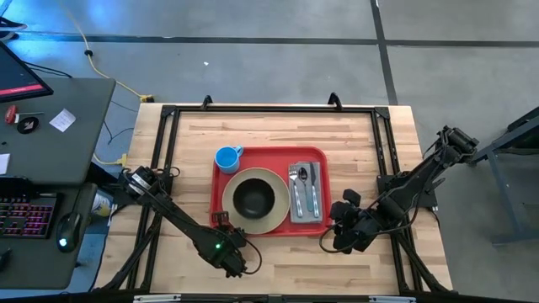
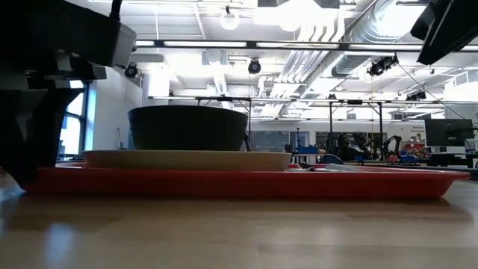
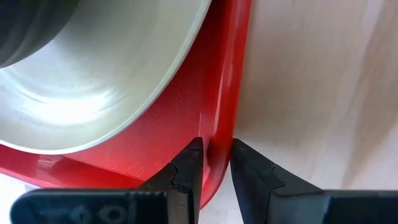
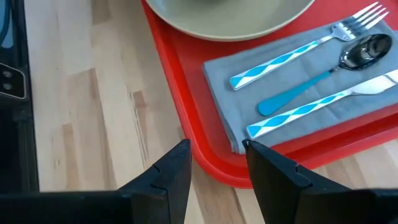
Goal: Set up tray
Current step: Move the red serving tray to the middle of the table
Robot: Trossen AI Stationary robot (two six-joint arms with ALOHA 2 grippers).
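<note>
Our left gripper (image 3: 216, 163) pinches the tray (image 3: 171, 130) rim; our right gripper (image 4: 217, 163) hovers over its near corner, fingers apart. We see the plate (image 1: 255, 200) on it.

Bright, even overhead light across the wooden table (image 1: 286, 261), shadows soft and short. From table height, ceiling lamps (image 2: 229, 20) blaze white and the near tabletop blurs. Just ahead of the left jaws, a pale glare streaks the cream plate (image 3: 93, 93), which is soft-focused; the red tray (image 3: 180, 124) rim between them looks sharper. The right wrist view is crisp.
</note>
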